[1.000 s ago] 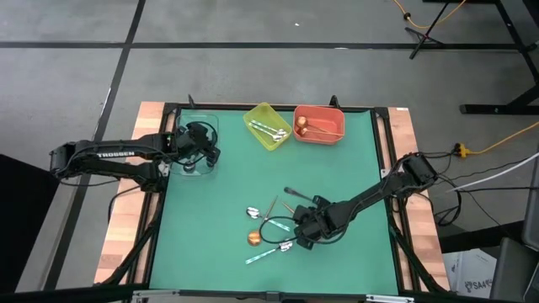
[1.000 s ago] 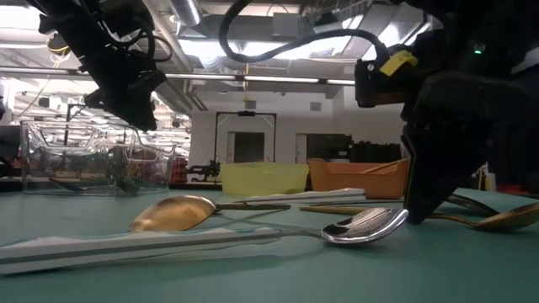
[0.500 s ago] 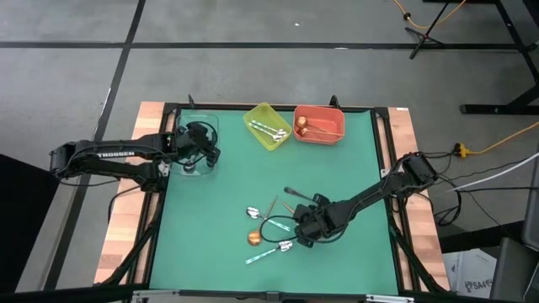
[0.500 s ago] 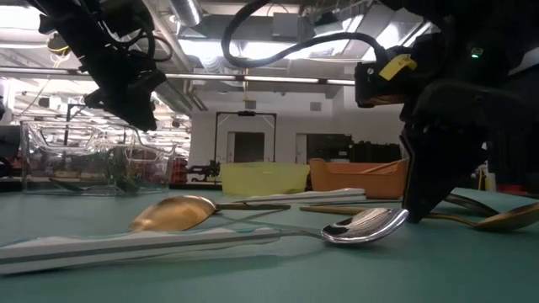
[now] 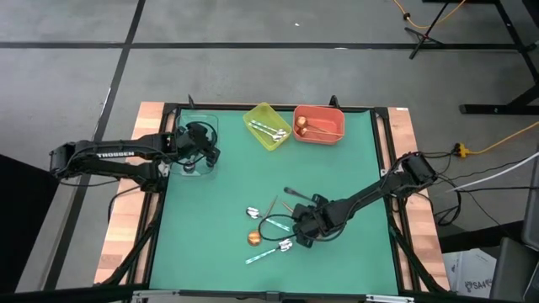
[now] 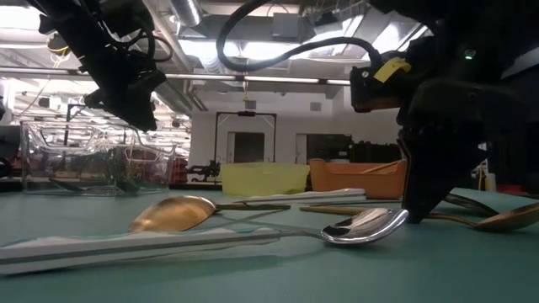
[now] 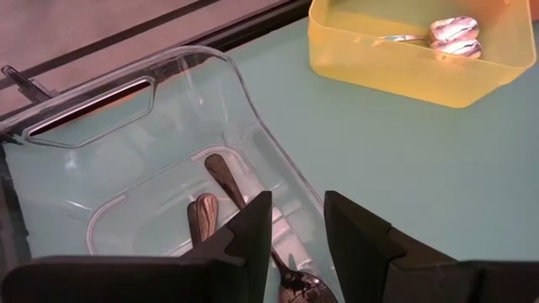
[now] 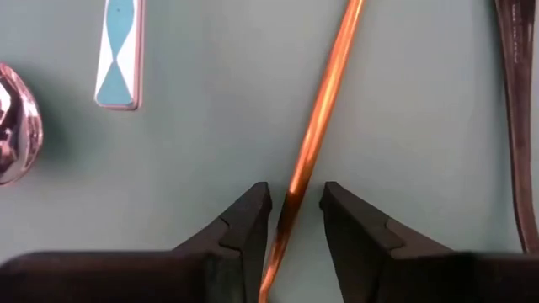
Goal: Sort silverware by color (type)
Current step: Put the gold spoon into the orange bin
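Several spoons lie flat on the green mat near its front: a copper one, a silver one with a teal handle, a black one. My right gripper points down over them, open. Its fingers stand on either side of a copper spoon's handle with a gap on each side. My left gripper hangs open above the clear container, where black spoons lie on the bottom.
A yellow bin with silver spoons and an orange bin with copper spoons stand at the mat's far edge. A teal handle, a silver bowl and a black handle lie close around the right gripper.
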You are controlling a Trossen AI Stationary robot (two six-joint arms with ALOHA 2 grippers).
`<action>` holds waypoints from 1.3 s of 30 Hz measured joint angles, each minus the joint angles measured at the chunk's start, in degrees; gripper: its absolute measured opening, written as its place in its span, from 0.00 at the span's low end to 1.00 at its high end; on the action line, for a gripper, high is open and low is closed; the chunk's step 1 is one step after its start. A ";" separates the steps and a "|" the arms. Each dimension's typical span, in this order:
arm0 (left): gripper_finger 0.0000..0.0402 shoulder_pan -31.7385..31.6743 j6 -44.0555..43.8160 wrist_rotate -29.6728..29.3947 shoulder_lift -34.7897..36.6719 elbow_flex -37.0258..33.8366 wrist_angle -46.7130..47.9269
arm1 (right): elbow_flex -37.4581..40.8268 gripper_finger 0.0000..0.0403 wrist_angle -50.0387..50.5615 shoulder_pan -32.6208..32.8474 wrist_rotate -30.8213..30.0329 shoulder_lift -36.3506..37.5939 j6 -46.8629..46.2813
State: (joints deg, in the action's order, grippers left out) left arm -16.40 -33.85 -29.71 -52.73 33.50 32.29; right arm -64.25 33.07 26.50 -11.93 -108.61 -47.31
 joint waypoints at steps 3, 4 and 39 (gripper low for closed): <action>0.26 0.00 0.00 0.00 0.00 0.00 0.00 | 0.02 0.20 -0.25 0.00 0.41 -0.04 0.00; 0.26 -0.02 0.00 0.00 0.00 0.00 -0.02 | 0.02 0.18 -0.34 0.00 0.48 -0.05 0.02; 0.26 -0.01 -0.15 -0.01 0.00 -0.02 -0.07 | 0.28 0.00 6.79 -4.14 -2.68 18.32 9.00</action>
State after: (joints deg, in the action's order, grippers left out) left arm -16.41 -34.00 -29.72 -52.73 33.47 32.23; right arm -63.96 39.85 22.37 -14.60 -90.29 -38.31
